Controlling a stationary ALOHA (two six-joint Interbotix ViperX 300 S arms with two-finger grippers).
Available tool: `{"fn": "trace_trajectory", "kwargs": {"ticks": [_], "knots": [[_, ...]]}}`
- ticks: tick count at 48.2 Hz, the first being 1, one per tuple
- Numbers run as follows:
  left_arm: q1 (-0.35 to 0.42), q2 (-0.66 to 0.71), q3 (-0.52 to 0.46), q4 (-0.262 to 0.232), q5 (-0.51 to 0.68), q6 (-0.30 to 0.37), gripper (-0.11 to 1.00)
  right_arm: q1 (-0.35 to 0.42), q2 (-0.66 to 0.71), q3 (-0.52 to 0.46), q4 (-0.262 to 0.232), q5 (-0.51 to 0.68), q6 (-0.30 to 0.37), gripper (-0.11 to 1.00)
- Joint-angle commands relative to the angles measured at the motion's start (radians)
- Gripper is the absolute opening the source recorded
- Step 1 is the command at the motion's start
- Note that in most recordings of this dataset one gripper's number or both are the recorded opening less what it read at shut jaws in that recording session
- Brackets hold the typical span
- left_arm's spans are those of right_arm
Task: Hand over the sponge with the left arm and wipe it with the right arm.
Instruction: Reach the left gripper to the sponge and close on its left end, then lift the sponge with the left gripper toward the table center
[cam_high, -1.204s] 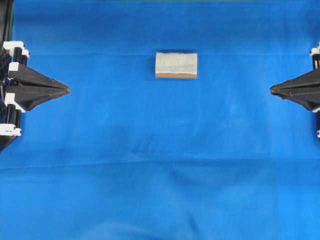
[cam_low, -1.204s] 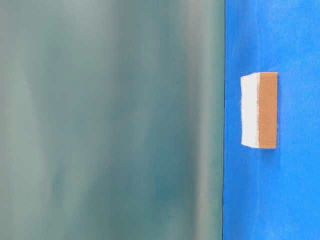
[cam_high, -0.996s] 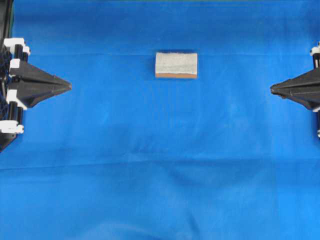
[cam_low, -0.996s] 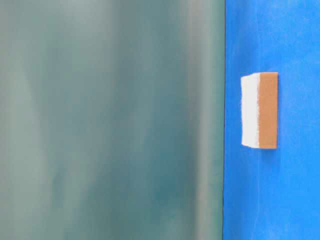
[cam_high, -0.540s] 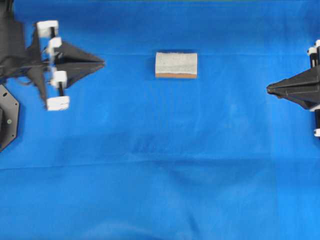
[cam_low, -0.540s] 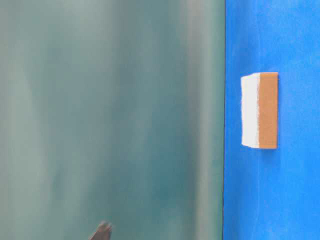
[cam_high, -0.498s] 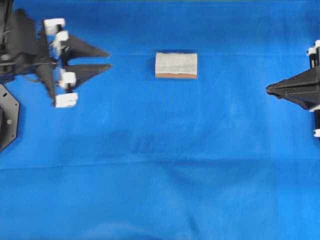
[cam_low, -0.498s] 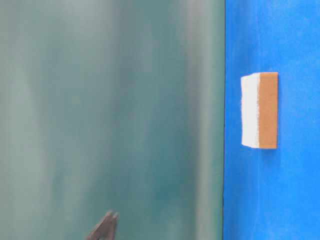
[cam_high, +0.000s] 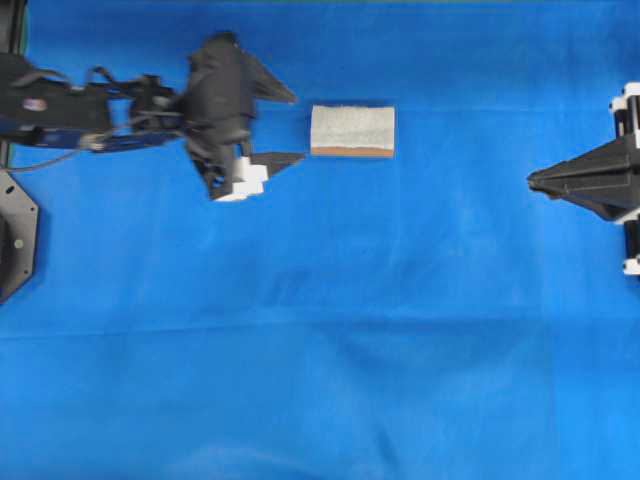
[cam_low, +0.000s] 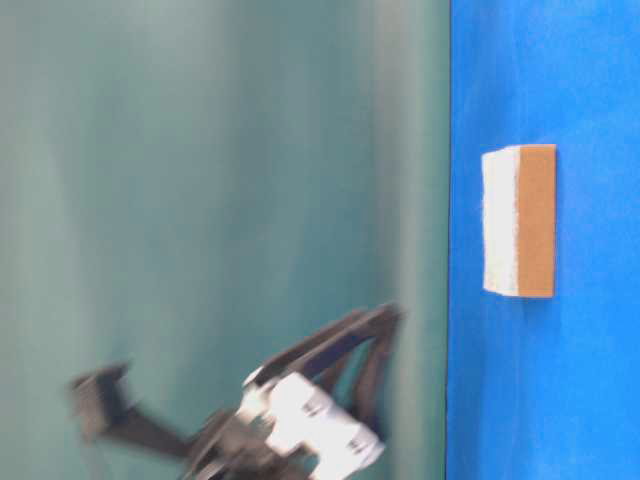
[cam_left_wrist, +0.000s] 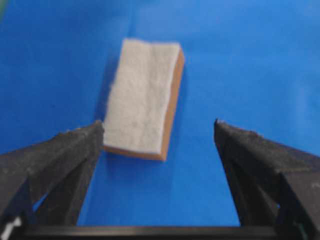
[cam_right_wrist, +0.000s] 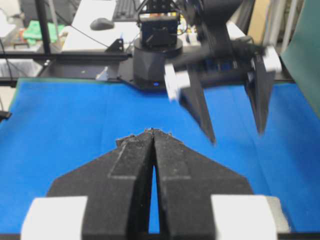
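Observation:
The sponge lies flat on the blue cloth at the upper middle, grey-white top up and orange-tan layer along its near edge. The table-level view shows the sponge resting untouched. My left gripper is open just to its left, one fingertip up at the sponge's far edge and the other below its near edge. In the left wrist view the sponge sits ahead of the left gripper, close to the left finger, touching nothing. My right gripper waits shut at the right edge, its fingers pressed together.
Blue cloth covers the whole table. The left arm's black base sits at the left edge. A teal wall fills the table-level view. In the right wrist view the left gripper hangs above the cloth, with desks behind.
The left arm has swung from the left edge out to the sponge, and its jaws have gone from shut to wide open. The right gripper has crept slightly left. The sponge has not moved.

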Motion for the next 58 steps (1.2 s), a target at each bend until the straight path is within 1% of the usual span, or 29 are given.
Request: {"fn": "trace_trajectory", "kwargs": {"ticks": [1,10,20,29,36,44,47,55,58], "knots": [[0.003,0.067,-0.060,-0.002,-0.005,0.005,0.94,-0.002,0.009,-0.014,0.005,-0.003,0.003,0.00],[0.029,0.196,-0.138,0.003,-0.006,0.008,0.94,-0.002,0.014,-0.014,0.005,0.003,0.003,0.00],[0.078,0.279,-0.192,0.014,-0.008,0.011,0.94,-0.002,0.017,-0.012,0.005,0.009,0.003,0.00],[0.101,0.336,-0.207,0.014,-0.009,0.011,0.94,-0.002,0.028,-0.011,0.005,0.009,0.003,0.00],[0.101,0.345,-0.206,0.014,-0.008,0.009,0.94,-0.002,0.035,-0.011,0.005,0.009,0.003,0.00],[0.101,0.347,-0.210,0.009,0.043,0.006,0.93,-0.002,0.034,-0.011,0.005,0.009,0.003,0.00],[0.100,0.345,-0.212,0.006,0.071,0.006,0.86,-0.002,0.034,-0.011,0.005,0.009,0.003,0.00],[0.094,0.342,-0.209,0.003,0.091,0.006,0.47,-0.002,0.034,-0.011,0.005,0.009,0.003,0.00],[0.089,0.334,-0.210,0.003,0.094,0.006,0.40,-0.002,0.034,-0.012,0.005,0.009,0.003,0.00]]}}
